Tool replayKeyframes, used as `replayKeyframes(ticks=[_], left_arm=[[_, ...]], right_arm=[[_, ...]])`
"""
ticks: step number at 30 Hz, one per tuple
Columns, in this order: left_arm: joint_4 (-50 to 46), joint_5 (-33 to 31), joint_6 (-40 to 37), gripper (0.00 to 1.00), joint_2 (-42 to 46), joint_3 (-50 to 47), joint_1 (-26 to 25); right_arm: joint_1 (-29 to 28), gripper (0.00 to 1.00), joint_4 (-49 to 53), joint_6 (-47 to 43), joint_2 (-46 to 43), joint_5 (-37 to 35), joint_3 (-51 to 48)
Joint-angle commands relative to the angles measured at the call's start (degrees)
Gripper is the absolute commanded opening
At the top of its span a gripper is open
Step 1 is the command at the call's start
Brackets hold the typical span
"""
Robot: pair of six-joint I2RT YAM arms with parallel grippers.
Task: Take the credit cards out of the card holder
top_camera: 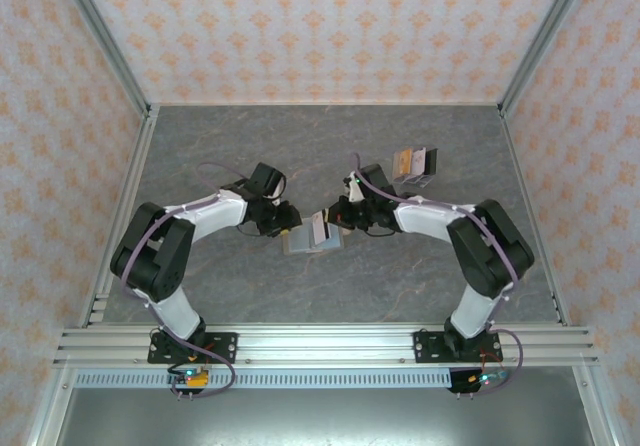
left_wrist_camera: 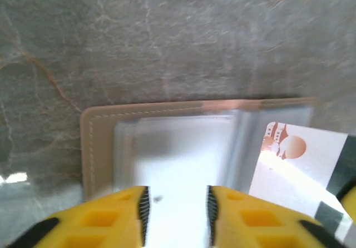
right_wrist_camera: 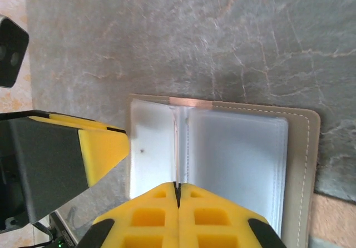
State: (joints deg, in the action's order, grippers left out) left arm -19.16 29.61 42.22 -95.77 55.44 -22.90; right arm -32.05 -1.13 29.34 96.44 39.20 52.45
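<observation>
Card holder [right_wrist_camera: 239,153] beneath released left end effector [left_wrist_camera: 175,195] — right end effector [right_wrist_camera: 178,186] pinches card [left_wrist_camera: 300,159].

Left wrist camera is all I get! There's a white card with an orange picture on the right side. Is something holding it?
Observer: Yes. The right gripper has its jaws shut on that card, pinching its edge.
Operator: Are any cards out already?
Observer: What looks like a little pile of cards lies farther back on the table, beside the right arm.
</observation>
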Motion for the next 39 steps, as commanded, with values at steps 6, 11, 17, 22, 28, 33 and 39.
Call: replayKeyframes(ticks=[6, 11, 17, 22, 28, 33, 39], left_arm=[[12.4, 10.8, 7.4, 0.63, 10.0, -1.1, 2.4], [30.3, 18.5, 17.2, 0.71, 10.3, -4.3, 3.0], [36.6, 22.9, 19.0, 0.68, 7.5, -1.6, 3.1], [38.3, 22.6, 19.3, 0.52, 7.7, -0.9, 3.0], [42.6, 23.0, 21.3, 0.29, 7.3, -1.0, 3.1], [46.9, 22.9, 24.2, 0.0, 7.1, -1.7, 3.0], [49.0, 22.9, 26.3, 0.0, 7.5, -2.3, 2.6]], right_arm=[[3.9, 0.0, -6.7, 4.8, -7.9, 4.9, -1.7], [7.0, 0.0, -13.5, 12.2, -8.9, 12.2, -0.5], [9.2, 0.0, -18.9, 17.6, -8.8, 16.5, 1.2], [10.4, 0.0, -22.0, 21.0, -8.3, 17.6, 3.4], [10.5, 0.0, -23.3, 22.5, -7.1, 18.1, 6.1], [10.4, 0.07, -24.1, 24.5, -6.2, 18.3, 7.0], [10.4, 0.23, -27.8, 27.6, -5.4, 18.8, 6.6]])
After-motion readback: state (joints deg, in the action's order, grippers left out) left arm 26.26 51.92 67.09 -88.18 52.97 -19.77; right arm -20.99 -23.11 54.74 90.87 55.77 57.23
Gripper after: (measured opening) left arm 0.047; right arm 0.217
